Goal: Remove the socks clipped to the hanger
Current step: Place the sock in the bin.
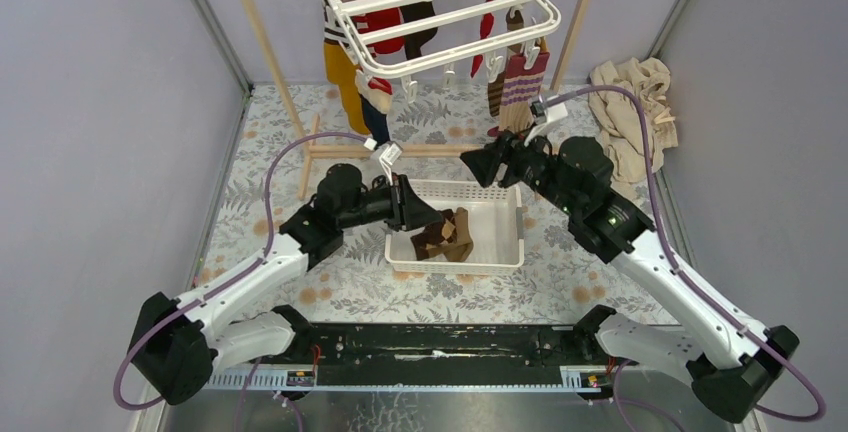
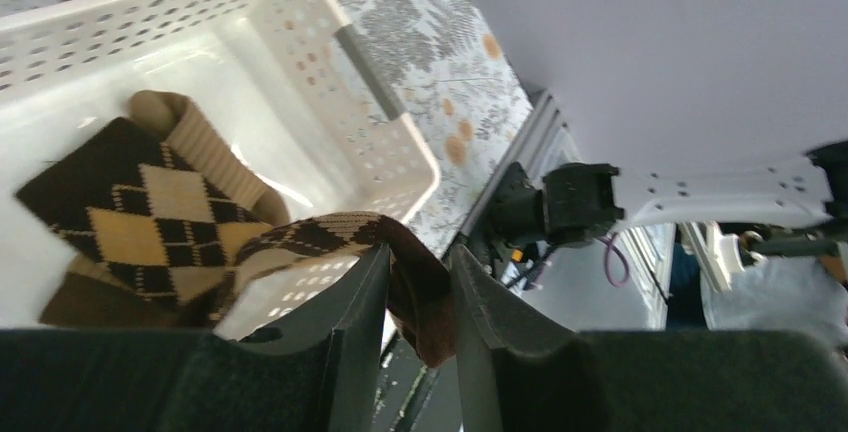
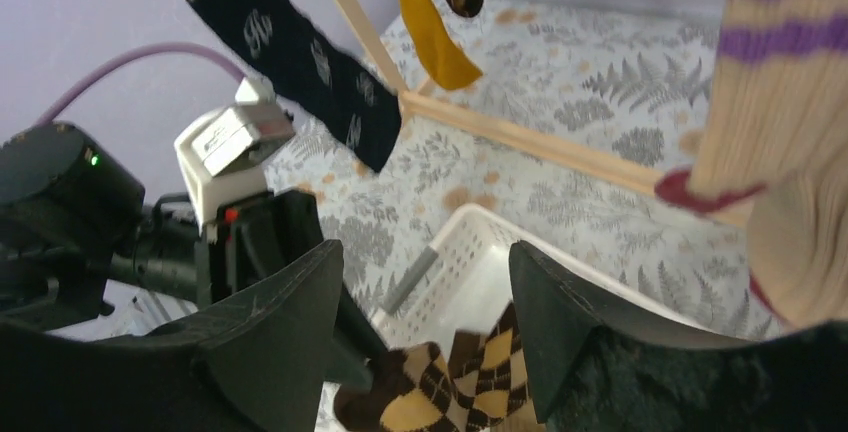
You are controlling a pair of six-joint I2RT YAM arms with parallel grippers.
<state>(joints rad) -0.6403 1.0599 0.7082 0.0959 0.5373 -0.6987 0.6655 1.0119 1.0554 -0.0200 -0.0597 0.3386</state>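
Pinching argyle sock with left end effector over inside of basket, right end effector spread, empty. Risking spill onto bench if released outside basket.

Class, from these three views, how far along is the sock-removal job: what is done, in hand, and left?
Done: one brown argyle sock lies in the white basket. In hand: the left claw grips a second argyle sock over the basket; the right claw is open and empty. Left: a mustard sock, a red sock, a purple-striped sock and others hang clipped on the hanger.
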